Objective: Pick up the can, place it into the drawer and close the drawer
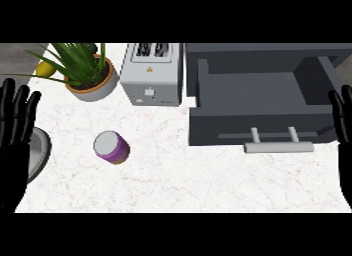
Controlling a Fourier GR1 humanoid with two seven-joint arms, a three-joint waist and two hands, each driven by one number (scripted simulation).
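A purple can [111,147] with a grey lid stands upright on the white marble counter [179,180], left of centre. To its right, the grey drawer [260,95] is pulled out, showing a bare inside and a pale handle [278,146] at its front. My left hand [9,125] rests open at the left edge, fingers up, a good way left of the can. At the right edge my right hand [349,120] stands open too, fingers up, beside the drawer's right wall. Neither hand touches anything.
A grey toaster [152,75] stands at the back between the drawer and a potted plant [87,70]. A yellow item [46,69] peeks out behind the plant. A grey round rim [40,152] shows at the left, partly under my left hand.
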